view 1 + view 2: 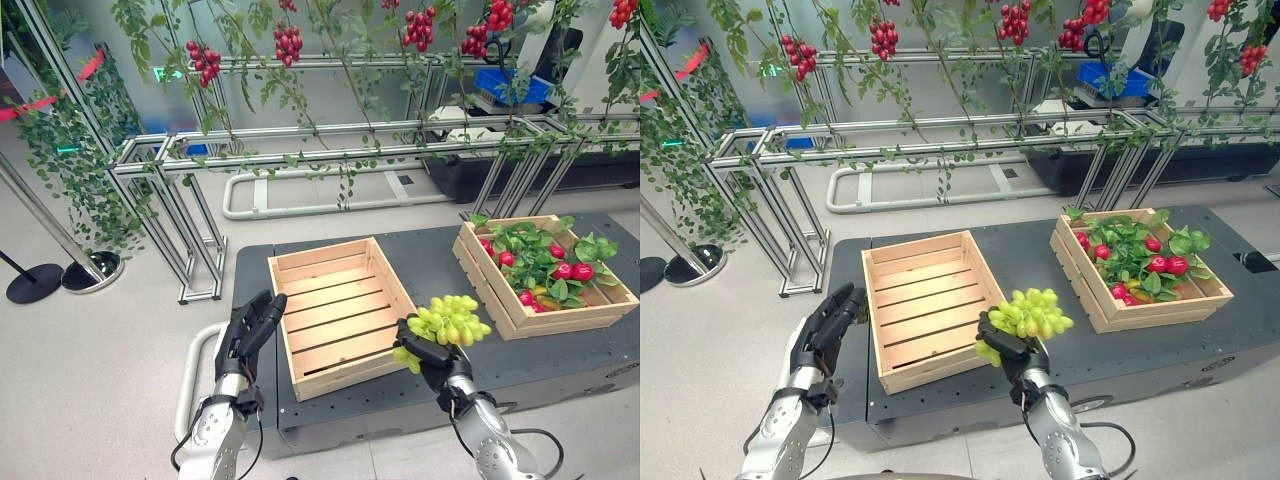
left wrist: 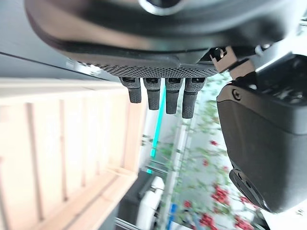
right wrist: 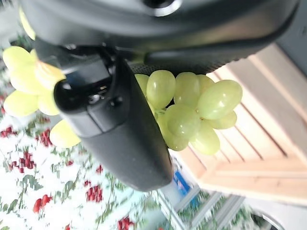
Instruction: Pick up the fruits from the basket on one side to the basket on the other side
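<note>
One bunch of green grapes, held in the right hand, whose fingers and thumb are curled round it; the bunch lies with its long axis roughly left to right, sticking out to the right of the hand. Position: above the dark counter, just beside the right near corner of the empty wooden crate, not over its slats. Key relation: the empty crate lies directly left of the grapes. Second crate, far right on the counter, holds red fruit and leaves, well apart from the hand. Left hand: fingers straight and loosely together, holding nothing, just beside the empty crate's left wall.
</note>
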`<state>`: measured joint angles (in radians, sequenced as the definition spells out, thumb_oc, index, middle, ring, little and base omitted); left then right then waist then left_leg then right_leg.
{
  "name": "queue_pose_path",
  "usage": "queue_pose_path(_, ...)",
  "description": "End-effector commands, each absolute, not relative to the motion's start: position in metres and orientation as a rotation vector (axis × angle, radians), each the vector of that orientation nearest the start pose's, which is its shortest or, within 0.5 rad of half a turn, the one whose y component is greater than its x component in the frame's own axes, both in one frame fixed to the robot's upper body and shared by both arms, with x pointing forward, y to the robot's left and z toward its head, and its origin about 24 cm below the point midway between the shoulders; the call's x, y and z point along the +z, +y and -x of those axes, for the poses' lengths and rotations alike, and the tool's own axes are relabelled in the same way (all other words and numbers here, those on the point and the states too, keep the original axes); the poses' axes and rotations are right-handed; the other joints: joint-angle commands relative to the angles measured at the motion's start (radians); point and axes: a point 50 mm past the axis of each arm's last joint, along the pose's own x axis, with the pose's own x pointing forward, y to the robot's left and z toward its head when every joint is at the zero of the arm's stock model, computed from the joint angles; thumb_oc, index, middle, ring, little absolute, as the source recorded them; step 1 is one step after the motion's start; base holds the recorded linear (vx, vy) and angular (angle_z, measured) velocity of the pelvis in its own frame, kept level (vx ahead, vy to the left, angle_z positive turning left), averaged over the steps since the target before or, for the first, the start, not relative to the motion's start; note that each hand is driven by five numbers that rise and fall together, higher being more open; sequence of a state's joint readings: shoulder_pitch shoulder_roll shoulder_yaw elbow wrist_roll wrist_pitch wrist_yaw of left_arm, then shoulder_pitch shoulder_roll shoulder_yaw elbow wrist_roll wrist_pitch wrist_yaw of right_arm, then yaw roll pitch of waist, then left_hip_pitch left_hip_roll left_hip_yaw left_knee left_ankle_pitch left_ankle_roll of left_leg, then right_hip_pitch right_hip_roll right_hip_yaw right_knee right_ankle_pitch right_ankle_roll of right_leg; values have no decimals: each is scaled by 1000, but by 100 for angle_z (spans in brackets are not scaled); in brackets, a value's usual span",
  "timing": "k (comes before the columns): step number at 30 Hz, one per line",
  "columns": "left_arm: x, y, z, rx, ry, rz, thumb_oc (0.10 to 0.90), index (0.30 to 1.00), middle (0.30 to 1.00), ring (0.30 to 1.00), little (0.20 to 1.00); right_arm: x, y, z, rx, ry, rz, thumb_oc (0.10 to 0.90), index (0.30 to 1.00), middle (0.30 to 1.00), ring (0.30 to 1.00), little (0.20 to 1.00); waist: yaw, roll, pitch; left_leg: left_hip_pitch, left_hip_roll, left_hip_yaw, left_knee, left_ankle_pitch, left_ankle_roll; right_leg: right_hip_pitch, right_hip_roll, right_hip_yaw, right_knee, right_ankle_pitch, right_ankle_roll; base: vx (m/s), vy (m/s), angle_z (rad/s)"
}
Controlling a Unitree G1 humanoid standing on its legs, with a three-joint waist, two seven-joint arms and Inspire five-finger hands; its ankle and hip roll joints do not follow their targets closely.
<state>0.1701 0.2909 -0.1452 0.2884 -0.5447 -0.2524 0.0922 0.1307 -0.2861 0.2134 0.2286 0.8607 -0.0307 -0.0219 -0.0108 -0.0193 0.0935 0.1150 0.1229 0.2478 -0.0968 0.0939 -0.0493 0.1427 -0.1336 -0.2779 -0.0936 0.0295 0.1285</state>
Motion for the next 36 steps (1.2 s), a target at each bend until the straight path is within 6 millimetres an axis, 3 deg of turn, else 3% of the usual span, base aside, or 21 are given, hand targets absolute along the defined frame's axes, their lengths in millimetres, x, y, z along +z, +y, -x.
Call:
queue_pose_path(1,17,219,-233,147,-21,202,800,900,900,900,900,51,-187,-252,35,-94,-533,400,300,300,300,300,-1,-19,14,81,48,21,10,-143,-11,50,-29,-35,6,-44,-19,22,-190,-12)
queue_pose_path(3,22,228,-234,198,-47,217,800,900,900,900,900,61,-195,-253,61,-139,-494,400,300,300,300,300,-12,-19,35,100,67,35,10,-135,-23,38,-4,-18,66,-89,-40,-13,-183,-9)
queue_pose_path(5,27,233,-237,227,-84,214,800,900,900,900,900,71,-200,-256,75,-196,-465,400,300,300,300,300,-11,-27,69,48,87,16,70,-125,-34,-1,14,-2,117,-109,-76,-202,-206,-10)
queue_pose_path(8,33,225,-248,230,-123,233,800,900,900,900,900,86,-202,-266,65,-244,-463,400,300,300,300,300,-5,-30,92,17,95,-24,10,-67,-48,-17,34,19,96,-96,-79,-296,-104,-11)
queue_pose_path(9,41,213,-257,203,-175,245,800,900,900,900,900,98,-205,-274,69,-289,-461,400,300,300,300,300,14,-43,105,-29,65,-106,53,-76,-41,-21,33,39,75,-83,-78,-409,46,-10)
queue_pose_path(10,49,209,-258,219,-229,236,800,900,900,900,900,109,-201,-281,116,-318,-460,400,300,300,300,300,33,-58,117,-92,-18,-202,300,-186,-8,-35,13,96,69,-69,-73,-420,117,-21)
queue_pose_path(11,52,210,-257,228,-249,232,800,900,900,900,900,112,-199,-282,138,-326,-459,400,300,300,300,300,39,-58,120,-114,-44,-224,378,-215,3,-44,10,118,74,-66,-73,-340,244,-54)
queue_pose_path(13,62,212,-252,250,-309,215,800,900,900,900,900,113,-193,-277,198,-343,-449,400,300,300,300,300,50,-44,127,-129,-132,-296,397,-281,40,-78,16,176,108,-53,-65,-323,293,-121)
queue_pose_path(15,63,211,-256,234,-320,219,800,900,900,900,900,109,-189,-279,197,-348,-454,400,300,300,300,300,44,-32,132,-106,-131,-280,341,-285,51,-85,22,191,117,-53,-59,-255,249,-107)
queue_pose_path(16,62,211,-261,230,-313,197,800,900,900,900,900,105,-184,-281,177,-332,-483,400,300,300,300,300,39,-22,127,-69,-139,-280,283,-290,69,-99,15,202,112,-39,-39,-205,238,-54)
queue_pose_path(19,72,214,-265,229,-348,194,800,900,900,900,900,101,-177,-276,171,-311,-501,400,300,300,300,300,33,-20,114,-47,-183,-291,262,-315,97,-146,-14,252,30,72,9,-317,283,-41)
queue_pose_path(23,75,214,-264,210,-387,154,800,900,900,900,900,91,-181,-269,147,-291,-505,400,300,300,300,300,14,-11,109,-43,-206,-258,283,-350,117,-186,-37,274,6,126,20,-229,242,-22)
queue_pose_path(27,84,215,-271,215,-414,144,800,900,900,900,900,84,-185,-265,146,-259,-517,400,300,300,300,300,-1,-2,113,-35,-221,-201,281,-351,123,-240,-64,224,6,140,35,-204,225,-19)
queue_pose_path(29,88,218,-269,225,-428,142,800,900,900,900,900,83,-182,-264,161,-253,-530,400,300,300,300,300,-2,15,117,-4,-209,-156,230,-326,120,-229,-75,148,46,170,32,-207,178,-70)
queue_pose_path(32,88,220,-263,222,-435,134,800,900,900,900,900,86,-180,-261,172,-280,-543,400,300,300,300,300,-13,49,105,12,-176,-135,142,-270,123,-236,-40,143,303,59,-12,-207,97,-97)
queue_pose_path(33,88,220,-263,220,-434,132,800,900,900,900,900,88,-180,-261,174,-287,-545,400,300,300,300,300,-13,53,100,12,-173,-135,127,-262,125,-232,-31,138,345,28,-22,-157,-2,-49)
queue_pose_path(34,86,219,-261,218,-424,123,800,900,900,900,900,90,-179,-261,185,-301,-552,400,300,300,300,300,-6,54,85,9,-171,-130,101,-248,131,-216,-12,107,462,-39,-42,-113,-15,-35)
queue_pose_path(36,83,220,-259,226,-416,117,800,900,900,900,900,90,-176,-261,195,-302,-557,400,300,300,300,300,4,47,75,2,-175,-118,103,-250,137,-208,-4,84,527,-72,-47,-91,-58,-43)
